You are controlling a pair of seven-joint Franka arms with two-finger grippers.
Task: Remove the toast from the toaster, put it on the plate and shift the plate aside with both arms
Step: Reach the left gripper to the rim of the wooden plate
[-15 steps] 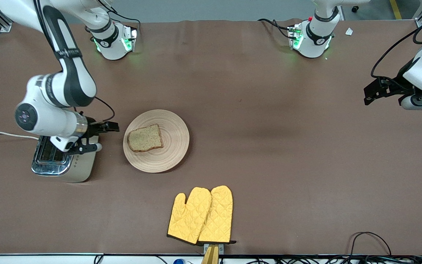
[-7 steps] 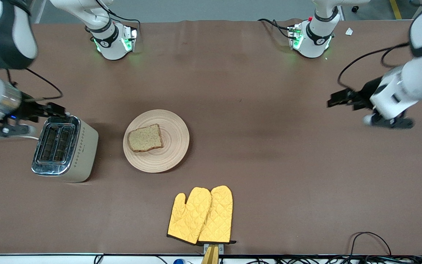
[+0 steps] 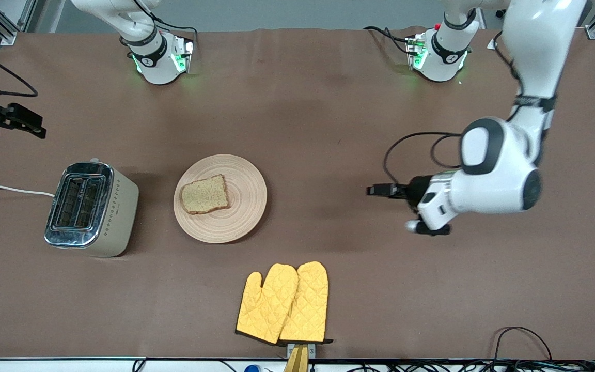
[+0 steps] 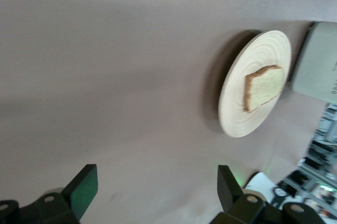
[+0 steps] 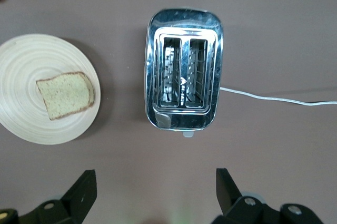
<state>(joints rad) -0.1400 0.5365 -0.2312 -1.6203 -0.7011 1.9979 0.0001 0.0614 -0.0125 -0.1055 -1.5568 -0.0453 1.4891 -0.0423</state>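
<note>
One toast [image 3: 204, 194] lies flat on the plate [image 3: 243, 206], off-centre toward the toaster [image 3: 90, 207], nearly square; left end effector [image 3: 380, 190] gapes over bare counter [image 3: 328, 129], right end effector [image 3: 16, 121] gapes near the toaster

Left gripper [image 3: 377, 190] swung in from the table's left-arm end to bare tabletop, well apart from the plate [image 3: 248, 206]; right gripper [image 3: 24, 121] withdrew off the toaster [image 3: 116, 206] to the table's edge.
</note>
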